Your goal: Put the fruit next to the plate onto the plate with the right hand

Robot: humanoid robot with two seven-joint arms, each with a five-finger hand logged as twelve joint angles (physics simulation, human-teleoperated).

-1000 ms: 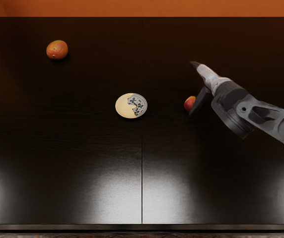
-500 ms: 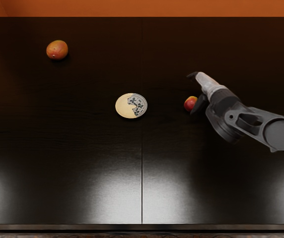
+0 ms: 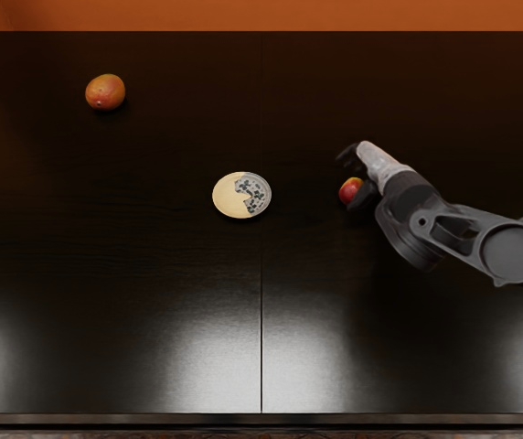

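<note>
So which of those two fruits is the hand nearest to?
The small red fruit right of the plate, beside the right hand; the bigger orange one lies far left.

Two fruits (image 3: 105, 91) (image 3: 349, 190), one plate (image 3: 241, 195), one right hand (image 3: 372, 168).

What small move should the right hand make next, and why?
Probably bring the open right hand a little further down, to get the small red fruit between its fingers. The fruit lies to the right of the plate, just at the hand, and the fingers seem not yet shut around it.
</note>
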